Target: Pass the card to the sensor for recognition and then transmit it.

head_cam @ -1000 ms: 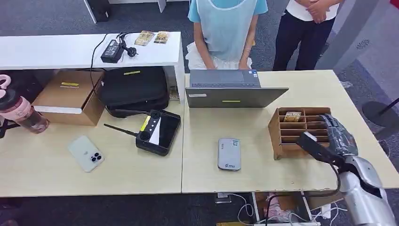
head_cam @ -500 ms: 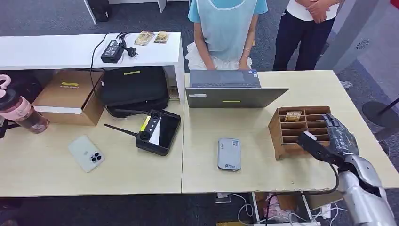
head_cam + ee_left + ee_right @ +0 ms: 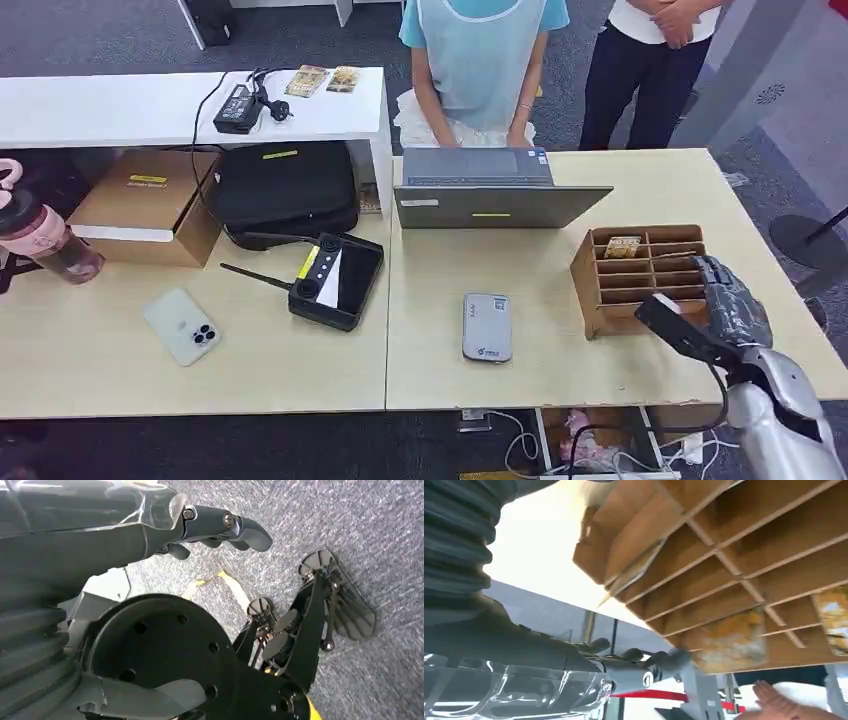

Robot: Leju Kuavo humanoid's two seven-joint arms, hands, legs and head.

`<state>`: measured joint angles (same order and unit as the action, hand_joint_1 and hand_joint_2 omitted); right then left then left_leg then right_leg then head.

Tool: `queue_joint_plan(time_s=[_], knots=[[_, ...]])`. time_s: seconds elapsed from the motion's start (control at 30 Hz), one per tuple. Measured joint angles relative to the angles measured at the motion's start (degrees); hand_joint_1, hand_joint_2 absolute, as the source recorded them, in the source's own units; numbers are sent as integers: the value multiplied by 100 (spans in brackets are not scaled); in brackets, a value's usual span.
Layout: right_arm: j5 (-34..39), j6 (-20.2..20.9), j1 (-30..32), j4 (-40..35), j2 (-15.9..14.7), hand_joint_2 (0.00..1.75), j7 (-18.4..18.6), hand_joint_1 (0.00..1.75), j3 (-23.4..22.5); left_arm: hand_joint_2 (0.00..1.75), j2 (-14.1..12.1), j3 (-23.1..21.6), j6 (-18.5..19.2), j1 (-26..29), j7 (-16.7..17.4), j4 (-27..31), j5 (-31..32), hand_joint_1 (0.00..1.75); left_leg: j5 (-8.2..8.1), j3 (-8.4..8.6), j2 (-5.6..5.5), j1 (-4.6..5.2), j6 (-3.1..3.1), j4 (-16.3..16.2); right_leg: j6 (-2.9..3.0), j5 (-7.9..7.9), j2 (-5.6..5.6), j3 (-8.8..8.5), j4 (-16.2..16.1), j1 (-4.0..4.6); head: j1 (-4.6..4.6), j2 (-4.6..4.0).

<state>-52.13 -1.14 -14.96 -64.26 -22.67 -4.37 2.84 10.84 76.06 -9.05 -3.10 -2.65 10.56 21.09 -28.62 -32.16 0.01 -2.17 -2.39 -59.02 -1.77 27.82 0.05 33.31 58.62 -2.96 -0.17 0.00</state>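
Centrally on the pale wood-laminate table [image 3: 560, 370] lies the sensor [image 3: 487, 327], a flat grey rounded-rectangle reader. To its right stands a brown cardboard card rack [image 3: 640, 275], an open grid of thin partitions forming rectangular slots. One card [image 3: 621, 246], yellowish and printed, sits in the far-left slot; in the right wrist view two worn yellowish cards [image 3: 731, 642] occupy adjacent slots. The right hand [image 3: 722, 305], dark segmented fingers [image 3: 735, 290] beneath a glossy clear cover, is at the rack's near-right corner; the fingers hold no card. The left hand [image 3: 220, 527] hangs over grey speckled carpet [image 3: 360, 525], dark fingers loosely curled and holding nothing. At the table's far edge a grey laptop [image 3: 495, 190] faces a person in a light-blue top [image 3: 480, 60]. Left of the sensor lie a black handheld controller [image 3: 335, 280] with antenna, a white smartphone [image 3: 182, 326], a black fabric bag [image 3: 285, 190] and a cardboard box [image 3: 145, 205].
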Motion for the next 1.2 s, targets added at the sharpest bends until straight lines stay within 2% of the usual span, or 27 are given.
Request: queue_joint_plan(time_s=[0.37,1.0,1.2], knots=[[2,17,414,-347,-50,175,-29,0,-330,175,15,0,170,-12,-39,2,-15,0,0,2,2,0,0,0,0,0,3,0,0,0,0,0],[-254,155,661,-638,-37,175,-77,0,-614,175,31,0,264,-50,-39,17,22,0,0,1,1,0,0,0,0,0,2,-1,0,0,0,0],[-446,260,571,-581,26,175,-140,0,-660,175,31,0,271,-78,-28,20,28,0,1,1,1,0,0,0,0,-1,1,-2,1,0,0,0]])
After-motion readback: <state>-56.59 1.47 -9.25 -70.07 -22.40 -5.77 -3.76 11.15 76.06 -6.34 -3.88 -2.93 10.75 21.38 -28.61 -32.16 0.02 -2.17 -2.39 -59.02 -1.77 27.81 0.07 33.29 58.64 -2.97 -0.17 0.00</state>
